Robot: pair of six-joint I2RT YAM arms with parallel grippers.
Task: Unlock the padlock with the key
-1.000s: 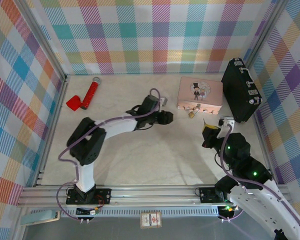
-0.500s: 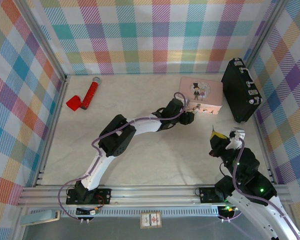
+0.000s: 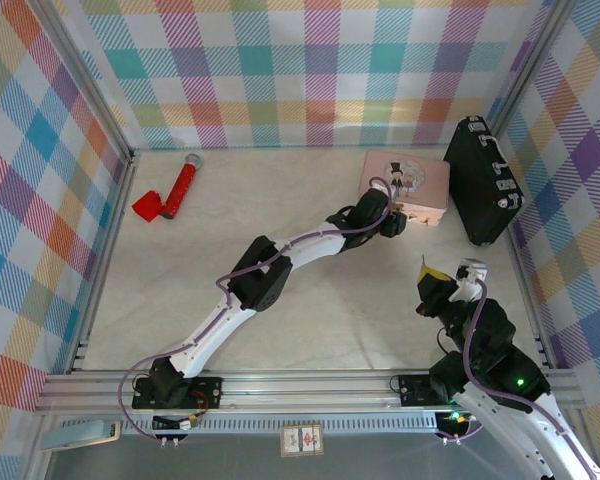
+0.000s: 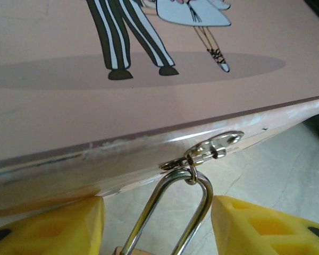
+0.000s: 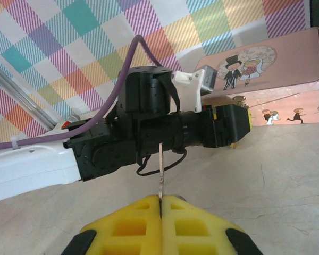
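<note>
Near the far-right corner of the surface (image 3: 360, 320), the pink tin (image 3: 425, 178) sits w/ its front hasp (image 4: 212, 149) facing the near edge. The padlock (image 4: 149, 212) hangs from that hasp by its silver shackle, so the tin is locked shut. L hand (image 3: 392, 224) is right up against the tin's front, approx half open and holding nothing, w/ yellow pads (image 4: 53, 228) either side of the shackle and gaps showing. Lock body is cut off at the wrist view's lower edge, so can't tell if the pads touch it. Probable reason for the pose: closing there would steady the lock so it doesn't swing. R hand (image 5: 160, 201) is by the right edge, well apart from the tin, fully closed on the key (image 5: 160, 164). It's pinched at one end so the thin blade pokes out past the fingertips toward the lock, free for insertion. Step in hand looks like bracing the lock; inserting and turning the key not yet done. Keyhole isn't visible, so lining up will prob. be fiddly.
</note>
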